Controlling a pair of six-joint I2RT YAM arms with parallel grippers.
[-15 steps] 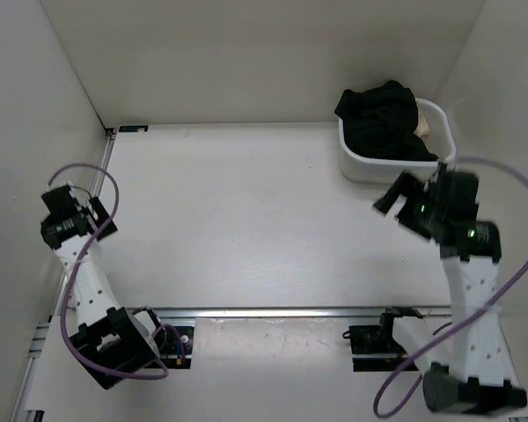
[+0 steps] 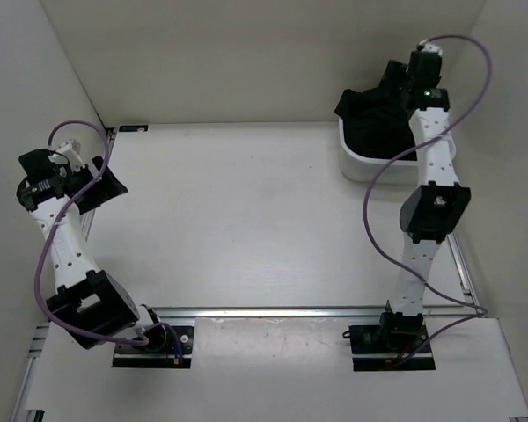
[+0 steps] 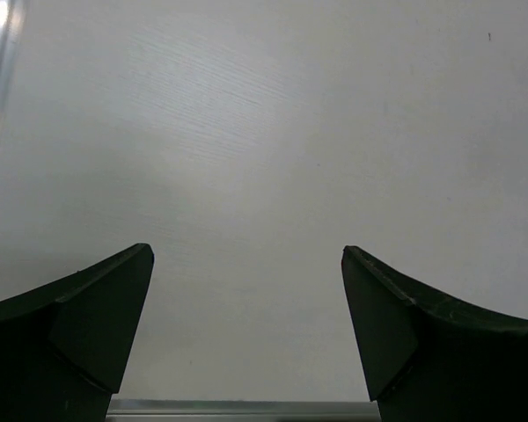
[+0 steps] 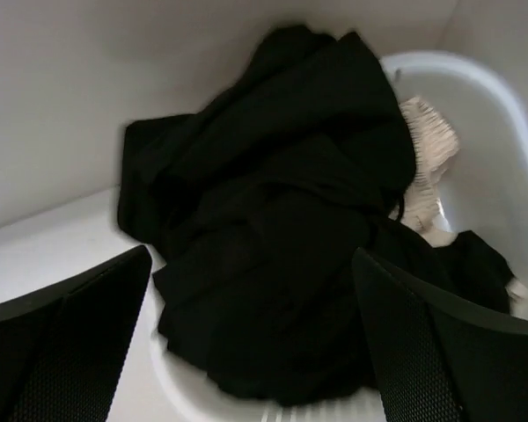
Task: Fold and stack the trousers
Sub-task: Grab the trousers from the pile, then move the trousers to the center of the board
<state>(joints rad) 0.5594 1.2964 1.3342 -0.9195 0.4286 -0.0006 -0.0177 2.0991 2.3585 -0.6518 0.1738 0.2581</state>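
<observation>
The black trousers lie bunched in the white basket at the back right, spilling over its left rim. In the right wrist view they fill the middle. My right gripper is stretched out above the basket, open and empty, its fingers wide apart over the heap. My left gripper is open and empty at the table's far left, above bare table.
A beige cloth lies in the basket beside the trousers. White walls enclose the table on the left, back and right. A metal rail runs along the near edge by the arm bases.
My right arm has swung up and out from beside the basket to above it. My left arm has shifted back a little and turned its gripper toward the right.
</observation>
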